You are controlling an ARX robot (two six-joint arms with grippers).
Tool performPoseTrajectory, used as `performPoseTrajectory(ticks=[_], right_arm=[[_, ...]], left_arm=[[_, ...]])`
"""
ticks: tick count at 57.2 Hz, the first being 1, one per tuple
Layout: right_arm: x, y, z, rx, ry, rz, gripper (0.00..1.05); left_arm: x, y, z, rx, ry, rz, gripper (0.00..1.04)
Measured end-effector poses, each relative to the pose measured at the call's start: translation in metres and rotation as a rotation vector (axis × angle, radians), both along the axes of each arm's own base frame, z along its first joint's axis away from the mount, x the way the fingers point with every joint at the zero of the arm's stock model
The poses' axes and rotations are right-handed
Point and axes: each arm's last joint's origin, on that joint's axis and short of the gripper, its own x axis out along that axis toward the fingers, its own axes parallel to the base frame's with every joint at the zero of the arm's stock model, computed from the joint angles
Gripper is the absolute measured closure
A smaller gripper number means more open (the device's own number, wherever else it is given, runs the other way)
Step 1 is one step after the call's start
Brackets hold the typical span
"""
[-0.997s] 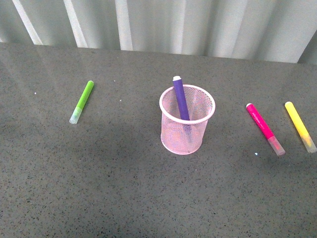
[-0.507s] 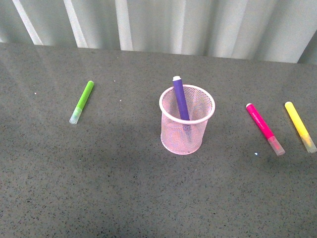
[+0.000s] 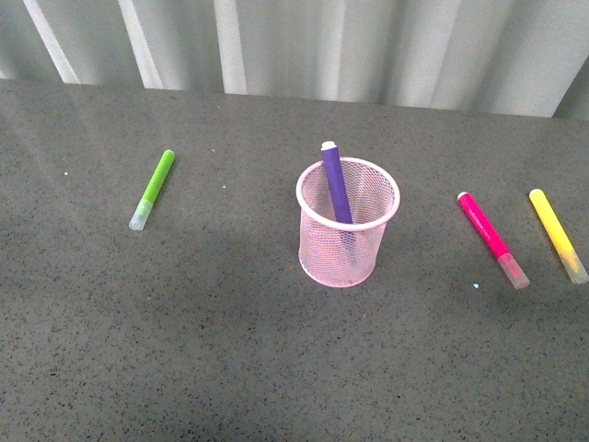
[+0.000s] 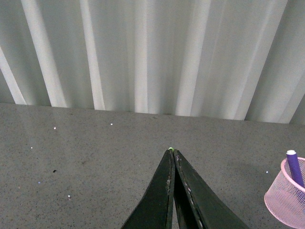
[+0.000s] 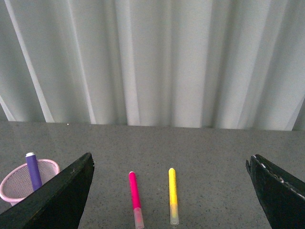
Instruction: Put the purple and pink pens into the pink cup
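The pink cup point(image 3: 348, 224) stands mid-table with the purple pen point(image 3: 335, 181) leaning inside it, its top above the rim. Both also show in the left wrist view, cup point(image 4: 288, 200) and pen point(image 4: 295, 167), and in the right wrist view, cup point(image 5: 19, 185) and pen point(image 5: 33, 170). The pink pen point(image 3: 491, 238) lies flat on the table right of the cup; in the right wrist view point(image 5: 135, 197) it lies between the jaws. My left gripper point(image 4: 172, 152) is shut and empty. My right gripper point(image 5: 170, 164) is wide open and empty. Neither arm shows in the front view.
A yellow marker point(image 3: 558, 235) lies right of the pink pen, also in the right wrist view point(image 5: 173, 194). A lime-green marker point(image 3: 153, 188) lies at the left; its tip peeks past the left gripper point(image 4: 170, 149). A grey corrugated wall point(image 3: 368, 46) backs the table.
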Motion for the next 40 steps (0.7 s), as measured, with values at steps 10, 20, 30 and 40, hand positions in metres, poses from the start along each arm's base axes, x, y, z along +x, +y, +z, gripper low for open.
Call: performPoseTrajectory(ticks=[10, 20, 30, 40], right_arm=[[0.000, 0.000, 0.000, 0.000, 0.000, 0.000, 0.07], [0.000, 0.000, 0.000, 0.000, 0.000, 0.000, 0.07], [0.000, 0.000, 0.000, 0.000, 0.000, 0.000, 0.07], [0.000, 0.000, 0.000, 0.000, 0.000, 0.000, 0.07]], left_arm=[[-0.004, 0.000, 0.000, 0.000, 0.001, 0.000, 1.01], [-0.011, 0.000, -0.003, 0.000, 0.021, 0.000, 1.01], [-0.018, 0.000, -0.003, 0.000, 0.005, 0.000, 1.01], [-0.018, 0.000, -0.004, 0.000, 0.006, 0.000, 1.01]])
